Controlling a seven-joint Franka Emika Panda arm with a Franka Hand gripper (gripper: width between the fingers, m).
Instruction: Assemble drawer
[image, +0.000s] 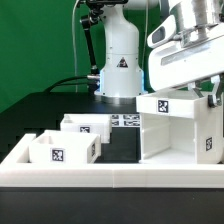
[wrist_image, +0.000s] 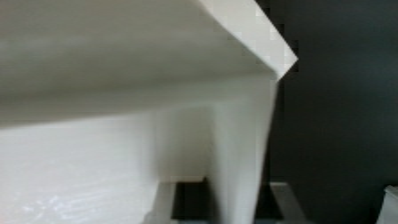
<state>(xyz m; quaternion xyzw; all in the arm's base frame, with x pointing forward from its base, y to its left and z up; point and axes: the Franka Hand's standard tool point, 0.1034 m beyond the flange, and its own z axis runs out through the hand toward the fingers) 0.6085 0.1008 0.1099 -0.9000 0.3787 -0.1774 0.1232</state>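
The black table (image: 50, 108) is carrying a white cabinet (image: 175, 135) beneath the gripper (image: 205, 90), with open boxes (image: 62, 150) sitting well aside.

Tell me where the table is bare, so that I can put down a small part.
Bare black table lies at the exterior view's left, behind the small drawer boxes and beside the robot base. A narrow dark strip runs between those boxes and the large drawer frame. The exterior view's right is crowded: the gripper hangs over the frame.
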